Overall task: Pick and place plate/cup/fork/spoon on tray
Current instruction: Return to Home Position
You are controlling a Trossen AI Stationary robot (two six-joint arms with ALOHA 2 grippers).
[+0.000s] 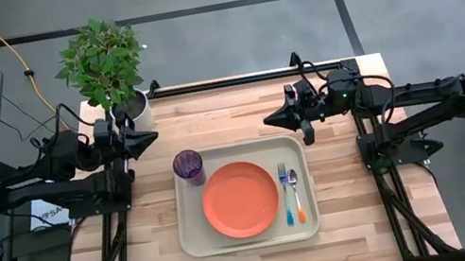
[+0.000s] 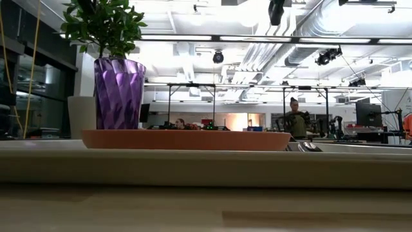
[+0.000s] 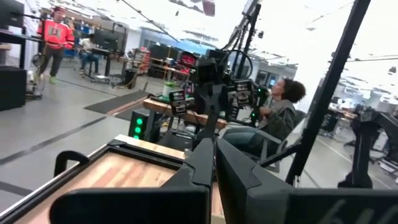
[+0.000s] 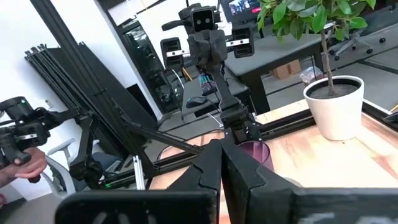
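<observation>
The beige tray (image 1: 196, 238) lies at the table's near middle. On it rest the orange plate (image 1: 240, 199), the purple cup (image 1: 188, 167) upright at its far left corner, and the blue-handled fork (image 1: 287, 202) beside the orange-handled spoon (image 1: 298, 201) at its right. In the low view the cup (image 2: 119, 93) stands behind the plate (image 2: 187, 139). My left gripper (image 1: 153, 138) is shut and empty, above the table left of the tray's far side. My right gripper (image 1: 269, 122) is shut and empty, beyond the right part of the tray's far side. Both point toward each other.
A potted plant in a white pot (image 1: 111, 65) stands at the table's far left corner, just behind my left gripper. Bare wooden table (image 1: 221, 118) lies between the two grippers. People show in the room beyond the table.
</observation>
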